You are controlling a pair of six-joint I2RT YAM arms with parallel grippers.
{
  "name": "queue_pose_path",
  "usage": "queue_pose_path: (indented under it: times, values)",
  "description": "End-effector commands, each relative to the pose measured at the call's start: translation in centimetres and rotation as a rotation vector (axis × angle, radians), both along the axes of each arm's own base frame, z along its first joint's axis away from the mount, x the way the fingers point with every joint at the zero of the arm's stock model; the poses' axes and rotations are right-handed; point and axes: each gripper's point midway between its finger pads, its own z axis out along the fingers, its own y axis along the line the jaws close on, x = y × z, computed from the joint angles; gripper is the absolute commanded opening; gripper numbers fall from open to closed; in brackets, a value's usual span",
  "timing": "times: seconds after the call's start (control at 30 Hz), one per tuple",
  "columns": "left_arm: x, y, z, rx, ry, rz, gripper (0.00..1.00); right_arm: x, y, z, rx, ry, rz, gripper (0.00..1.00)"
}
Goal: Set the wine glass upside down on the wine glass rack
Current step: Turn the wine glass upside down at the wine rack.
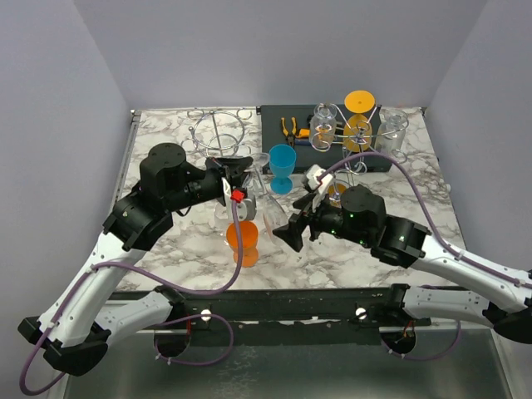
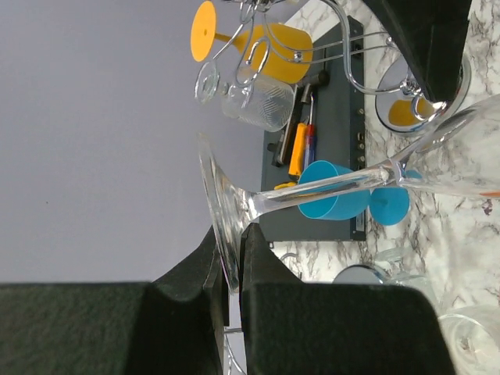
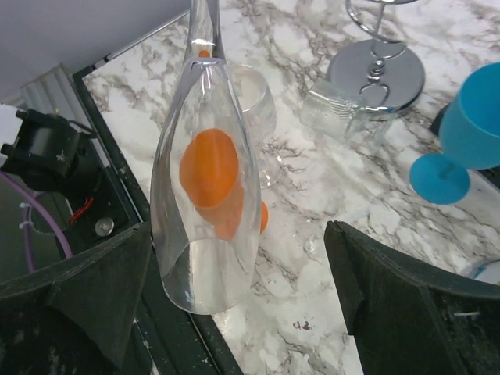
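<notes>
The task is only partly done: your wine glass (image 1: 271, 208) is off the table and already inverted, bowl hanging down, but it sits on neither the chrome rack (image 1: 218, 137) at the back left nor the loaded rack (image 1: 353, 125) at the back right. The left gripper (image 2: 233, 266) is clamped on the rim of the glass's foot. The right gripper (image 3: 242, 289) stands wide apart, with the bowl between its fingers and touching neither. What's left is carrying the glass to a rack and hanging it there.
</notes>
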Motion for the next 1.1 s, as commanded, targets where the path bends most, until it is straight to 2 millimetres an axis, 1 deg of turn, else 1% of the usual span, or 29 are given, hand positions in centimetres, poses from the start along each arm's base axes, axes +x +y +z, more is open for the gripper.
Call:
queue_pose_path:
  times: [0.0, 0.03, 0.07, 0.13, 0.33, 0.4, 0.47, 0.53, 0.63, 0.67, 0.73, 0.8, 0.87, 0.9, 0.93, 0.97, 1.0, 1.07]
  values:
    - [-0.7, -0.4, 1.4, 0.032, -0.203, -0.064, 0.0, -0.9, 2.9, 3.3, 0.182, -0.115, 0.133, 1.0]
    - [-0.8, -0.4, 1.5, 0.034, -0.216, -0.065, 0.0, -1.0, 3.2, 3.1, 0.191, -0.111, 0.148, 1.0]
    - [-0.7, -0.5, 1.3, 0.038, -0.224, -0.069, 0.0, -1.2, 3.5, 3.2, 0.212, -0.113, 0.161, 1.0]
    - [-0.8, -0.6, 1.4, 0.041, -0.247, -0.074, 0.0, -1.3, 4.1, 2.5, 0.216, -0.096, 0.175, 1.0]
    - [-0.8, -0.9, 1.8, 0.042, -0.306, -0.083, 0.0, -1.3, 5.1, -0.9, 0.218, -0.033, 0.185, 0.99]
    - [-0.8, -1.0, 1.9, 0.039, -0.309, -0.081, 0.0, -1.1, 5.1, -1.8, 0.223, -0.024, 0.167, 0.96]
    - [-0.8, -1.0, 1.9, 0.041, -0.313, -0.083, 0.0, -0.3, 4.8, -2.3, 0.23, -0.031, 0.117, 0.87]
    - [-1.0, -1.1, 1.8, 0.046, -0.32, -0.087, 0.0, 0.6, 4.4, -2.3, 0.252, -0.059, 0.065, 0.76]
    - [-1.1, -1.2, 1.6, 0.049, -0.324, -0.093, 0.0, 1.7, 3.4, -1.8, 0.3, -0.109, -0.012, 0.58]
    - [-1.1, -1.2, 1.5, 0.049, -0.323, -0.093, 0.0, 2.0, 3.0, -1.3, 0.325, -0.127, -0.035, 0.52]
    - [-1.2, -1.4, 1.4, 0.048, -0.322, -0.098, 0.0, 2.4, 2.2, -0.8, 0.366, -0.156, -0.074, 0.43]
    - [-1.4, -1.6, 1.1, 0.048, -0.314, -0.105, 0.01, 2.8, 1.5, -0.6, 0.402, -0.175, -0.117, 0.36]
    - [-1.5, -1.9, 0.6, 0.05, -0.301, -0.116, 0.2, 3.3, 0.7, -0.7, 0.426, -0.189, -0.161, 0.31]
    - [-1.5, -2.1, 0.4, 0.05, -0.295, -0.119, 0.33, 3.5, 0.3, -0.9, 0.429, -0.194, -0.183, 0.29]
    - [-1.6, -2.3, 0.2, 0.05, -0.284, -0.123, 0.57, 3.8, -0.1, -1.2, 0.43, -0.199, -0.212, 0.27]
    - [-1.6, -2.4, -0.1, 0.052, -0.278, -0.122, 0.76, 4.1, -0.5, -1.4, 0.431, -0.203, -0.238, 0.25]
    - [-1.6, -2.5, -0.3, 0.056, -0.273, -0.126, 0.83, 4.4, -1.0, -1.6, 0.428, -0.209, -0.264, 0.23]
    - [-1.5, -2.7, -0.7, 0.059, -0.261, -0.123, 0.92, 4.8, -2.1, -2.1, 0.429, -0.218, -0.318, 0.21]
